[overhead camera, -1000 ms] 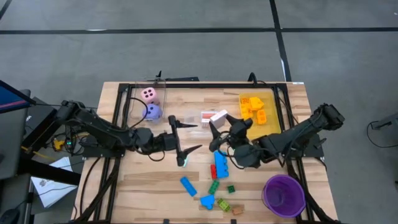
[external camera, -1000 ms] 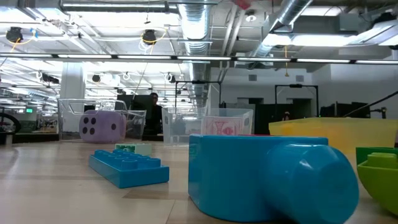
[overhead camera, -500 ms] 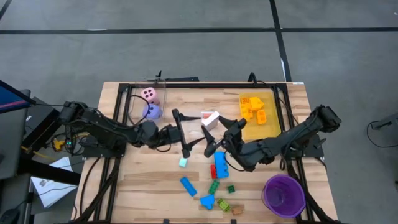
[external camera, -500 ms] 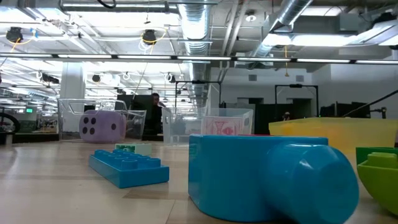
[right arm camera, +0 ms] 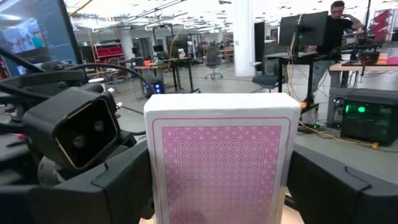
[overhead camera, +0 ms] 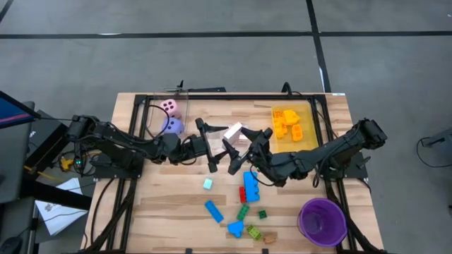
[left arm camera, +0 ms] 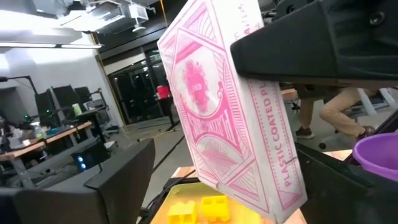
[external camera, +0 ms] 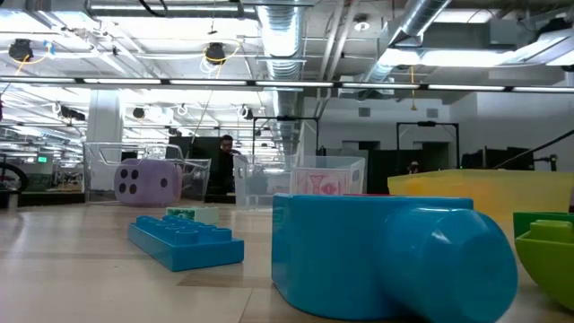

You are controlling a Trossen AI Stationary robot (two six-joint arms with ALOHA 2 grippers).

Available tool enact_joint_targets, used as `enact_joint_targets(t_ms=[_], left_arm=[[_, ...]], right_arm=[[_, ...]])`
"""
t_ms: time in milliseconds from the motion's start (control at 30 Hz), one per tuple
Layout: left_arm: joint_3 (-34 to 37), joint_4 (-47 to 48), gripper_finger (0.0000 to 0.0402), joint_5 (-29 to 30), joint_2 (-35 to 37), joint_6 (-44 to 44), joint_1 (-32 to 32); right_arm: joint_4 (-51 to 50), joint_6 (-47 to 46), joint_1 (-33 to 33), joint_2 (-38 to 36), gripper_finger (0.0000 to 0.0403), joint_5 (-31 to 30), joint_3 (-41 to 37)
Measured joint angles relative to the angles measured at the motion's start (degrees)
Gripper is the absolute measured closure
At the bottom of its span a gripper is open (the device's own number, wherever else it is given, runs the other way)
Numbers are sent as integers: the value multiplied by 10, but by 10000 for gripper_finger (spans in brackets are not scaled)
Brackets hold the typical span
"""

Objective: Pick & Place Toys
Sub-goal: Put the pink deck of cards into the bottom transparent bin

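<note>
Cards, a pink-backed pack (overhead camera: 234, 132), hang above the table middle between both grippers. Left gripper (overhead camera: 214, 141) stands spread just beside the pack, seemingly not bearing it; judging it a handover, it should close squarely on the narrow edges before the other lets go. Right gripper (overhead camera: 244, 143) pinches the pack's flanks (right arm camera: 219, 163). Pack's long axis looks tilted, one end raised

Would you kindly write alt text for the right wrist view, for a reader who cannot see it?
A pink-backed card pack stands upright between the right gripper's dark fingers, filling the middle of the picture. The left arm's wrist camera faces it close by, with an office of desks and screens behind.
</note>
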State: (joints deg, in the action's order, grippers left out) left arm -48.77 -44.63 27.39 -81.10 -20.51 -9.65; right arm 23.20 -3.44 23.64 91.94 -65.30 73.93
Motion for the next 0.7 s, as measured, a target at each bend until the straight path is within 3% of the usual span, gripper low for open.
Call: enact_joint_targets(t_ms=[267,600,700], left_arm=[[0,-32,150,1,0,3,-1],[0,-49,346,-11,0,30,0],[0,-51,346,-18,1,31,-1]], right_arm=[[1,-1,-4,-1,86,2,0],[-2,1,-5,-2,86,-2,0],[-2,11,0,-2,86,0,0]])
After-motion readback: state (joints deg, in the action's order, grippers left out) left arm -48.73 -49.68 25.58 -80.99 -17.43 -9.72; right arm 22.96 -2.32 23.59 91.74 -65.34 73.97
